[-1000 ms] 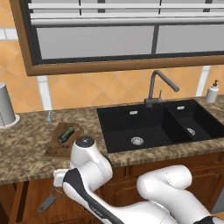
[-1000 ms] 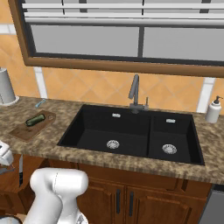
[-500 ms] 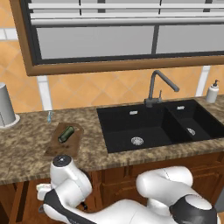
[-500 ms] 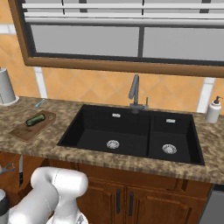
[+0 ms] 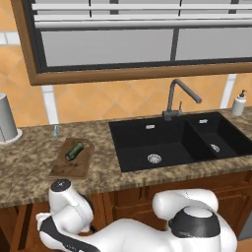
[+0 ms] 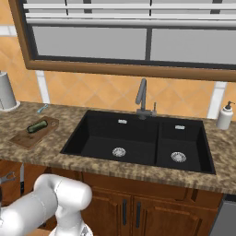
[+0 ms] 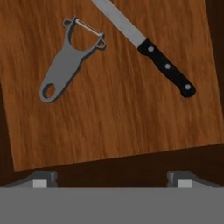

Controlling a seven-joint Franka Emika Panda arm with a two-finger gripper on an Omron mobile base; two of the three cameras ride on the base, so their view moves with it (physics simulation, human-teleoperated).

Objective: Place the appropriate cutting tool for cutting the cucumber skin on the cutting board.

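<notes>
Since a second ago the arm has swung down from counter height to below the counter [image 5: 29, 172] edge on the left, toward the open drawer beneath it. That puts the hand over the tools, so choosing and grasping looks like the step in hand. In the hand view the grey peeler [image 7: 70, 59] lies on the drawer's wooden floor [image 7: 113, 118], well apart from the black-handled knife [image 7: 146, 46] beside it. The jaws [image 7: 112, 180] stand spread wide, holding nothing and touching nothing, with the peeler off to one side of their line. The cucumber [image 5: 74, 150] rests on the cutting board [image 5: 63, 168], which carries no tool yet.
</notes>
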